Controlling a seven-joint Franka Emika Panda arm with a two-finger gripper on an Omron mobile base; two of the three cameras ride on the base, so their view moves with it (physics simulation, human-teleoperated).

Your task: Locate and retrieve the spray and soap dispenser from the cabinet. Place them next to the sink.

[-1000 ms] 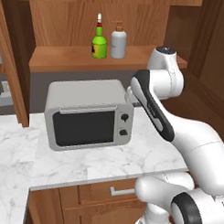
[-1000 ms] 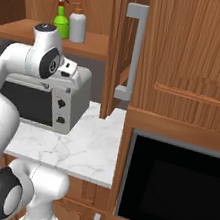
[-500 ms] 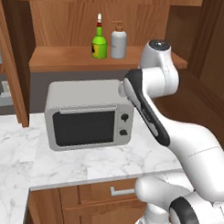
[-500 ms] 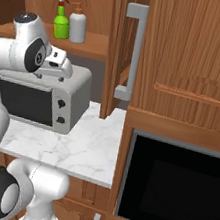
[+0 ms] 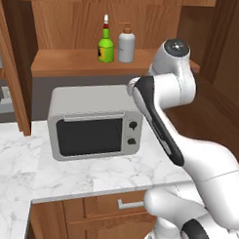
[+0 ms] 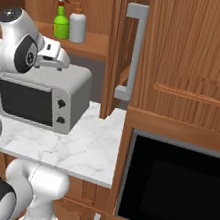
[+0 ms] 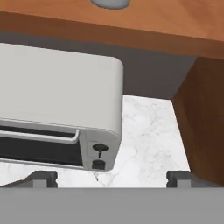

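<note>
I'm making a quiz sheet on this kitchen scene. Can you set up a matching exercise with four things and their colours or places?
Things:
1. small spray bottle
2. rounded soap dispenser
3. boxy toaster oven
4. long bar handle on the cabinet door

Descriptions:
A. grey, upright on brown wood
B. bright green
C. pale body, orange pump
D. grey, on the white marble counter

Pairs: 1-B, 2-C, 3-D, 4-A

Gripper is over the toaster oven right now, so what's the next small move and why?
Probably lift and reach the gripper up toward the cabinet shelf. Its fingers stand wide apart with nothing between them, and the hand view looks down at the toaster oven and marble counter. The spray and soap dispenser stand side by side on the shelf above.
</note>
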